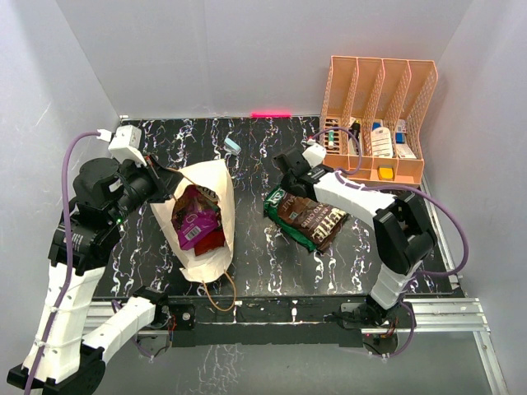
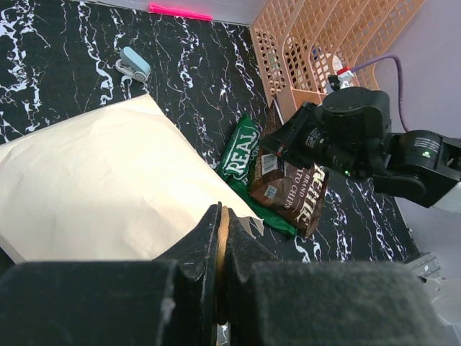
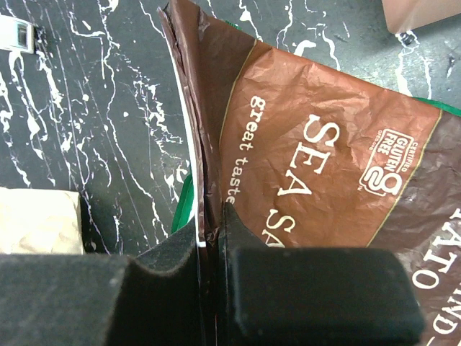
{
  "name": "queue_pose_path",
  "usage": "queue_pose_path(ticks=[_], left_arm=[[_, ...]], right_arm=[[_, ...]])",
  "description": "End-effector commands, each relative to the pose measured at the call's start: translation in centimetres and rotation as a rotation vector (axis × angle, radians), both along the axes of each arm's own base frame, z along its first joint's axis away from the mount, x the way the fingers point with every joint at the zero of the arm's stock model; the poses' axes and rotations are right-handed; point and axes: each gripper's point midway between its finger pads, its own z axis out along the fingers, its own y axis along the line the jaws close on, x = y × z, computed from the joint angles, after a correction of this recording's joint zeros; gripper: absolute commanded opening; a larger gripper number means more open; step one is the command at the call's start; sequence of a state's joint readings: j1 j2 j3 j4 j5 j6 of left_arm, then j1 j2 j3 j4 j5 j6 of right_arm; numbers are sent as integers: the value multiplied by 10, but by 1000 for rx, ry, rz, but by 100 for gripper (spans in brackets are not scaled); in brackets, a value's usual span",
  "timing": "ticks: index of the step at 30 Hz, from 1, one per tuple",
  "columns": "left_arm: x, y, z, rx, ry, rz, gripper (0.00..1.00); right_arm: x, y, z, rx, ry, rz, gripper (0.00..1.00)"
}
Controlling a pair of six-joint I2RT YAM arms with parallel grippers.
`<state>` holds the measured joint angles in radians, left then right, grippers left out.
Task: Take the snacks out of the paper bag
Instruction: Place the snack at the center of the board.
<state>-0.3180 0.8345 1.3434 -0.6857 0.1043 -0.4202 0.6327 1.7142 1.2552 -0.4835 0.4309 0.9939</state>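
— What do your jaws have at this moment?
— My left jaws are clenched on the cord handle of the bag [image 2: 94, 180], at its left side. My right jaws are clenched on one edge of the brown packet [image 3: 324, 166].
— Where is the bag?
— It lies on the black marbled surface [image 1: 255, 255], left of the middle, with its mouth open upward. Inside I see a purple packet [image 1: 196, 226], and a red packet [image 1: 214, 241] just beside it, partly under it.
— And outside the bag?
— To the right of the bag and apart from it, the brown packet lies partly over a green packet [image 1: 274, 200]. Whether the brown one rests on it or is a little lifted, I cannot tell.
— What is farther away?
— Behind the bag there is a small light-blue block [image 1: 232, 146]. In the far right corner stands the orange rack [image 1: 375, 90], with small bottles and boxes in its compartments.
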Motion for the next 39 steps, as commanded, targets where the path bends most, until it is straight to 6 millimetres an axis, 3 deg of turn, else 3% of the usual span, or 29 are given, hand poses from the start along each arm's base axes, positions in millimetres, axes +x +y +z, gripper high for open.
queue_pose_path(ticks=[1,4,6,12,14,15,17,20,23,26,28,30,33,36,39], left_arm=[[-3,0,19,-14,-61,-6,0],[-2,0,19,-14,-58,-6,0],[-2,0,18,-12,-55,-6,0],[0,-4,18,-17,-49,-20,0],[1,-3,19,-18,-51,-18,0],[1,-3,19,-18,-50,-17,0],[1,-4,19,-19,-49,-17,0],[3,-5,17,-22,-43,-17,0],[4,-7,16,-30,-32,-24,0],[4,-9,16,-43,-24,-29,0],[4,-10,15,-46,-19,-29,0],[5,-10,12,-44,-10,-30,0],[6,-10,9,-37,4,-27,0],[5,-9,11,-29,0,-28,0],[5,-9,13,-23,-4,-33,0]], right_arm=[[27,18,17,60,-76,-14,7],[30,19,7,49,-61,-18,8],[31,19,5,42,-62,-12,14],[36,33,21,64,-90,176,54],[32,44,30,78,-122,357,72],[28,49,49,97,-166,455,80],[15,54,66,128,-203,688,89],[-9,47,86,202,-270,917,95],[-35,36,95,180,-296,1000,96],[-74,33,98,225,-290,1042,96],[-107,42,95,264,-283,1052,96],[-150,60,79,283,-270,1086,95],[-203,82,68,209,-328,1127,95],[-226,85,69,130,-414,1125,94],[-243,94,89,49,-555,1190,93]])
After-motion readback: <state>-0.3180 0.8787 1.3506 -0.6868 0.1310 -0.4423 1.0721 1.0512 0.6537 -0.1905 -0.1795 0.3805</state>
